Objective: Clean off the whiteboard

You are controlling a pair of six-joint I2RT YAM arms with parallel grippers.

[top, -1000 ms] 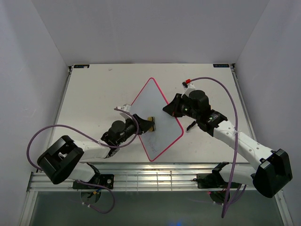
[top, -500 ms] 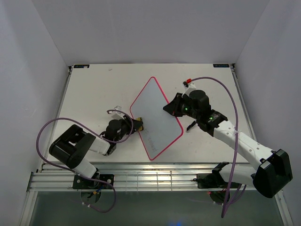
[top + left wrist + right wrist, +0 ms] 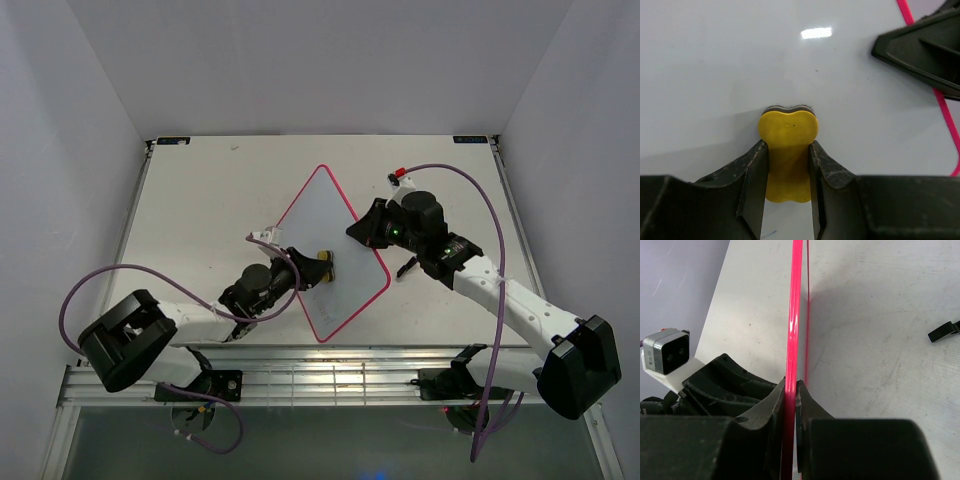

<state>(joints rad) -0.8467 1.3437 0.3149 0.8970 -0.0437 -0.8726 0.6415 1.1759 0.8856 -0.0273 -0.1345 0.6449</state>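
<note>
The whiteboard (image 3: 325,235), glossy white with a thin pink-red frame, lies tilted like a diamond at the table's middle. My left gripper (image 3: 318,268) is shut on the small yellow eraser (image 3: 788,131), which presses flat on the board's white surface (image 3: 740,60). A faint blue mark (image 3: 768,233) shows just below the eraser. My right gripper (image 3: 358,231) is shut on the board's right edge; in the right wrist view the pink-red frame (image 3: 794,315) runs edge-on between my fingertips (image 3: 791,387).
A small black piece (image 3: 407,266) lies on the table right of the board; it also shows in the right wrist view (image 3: 944,331). A small red and white camera piece sits on my right wrist. The table's front rail (image 3: 320,360) runs below the board.
My left gripper has swept the eraser across the board: it went left toward the board's left edge, then back right toward the middle. The right gripper and the board have stayed still.
</note>
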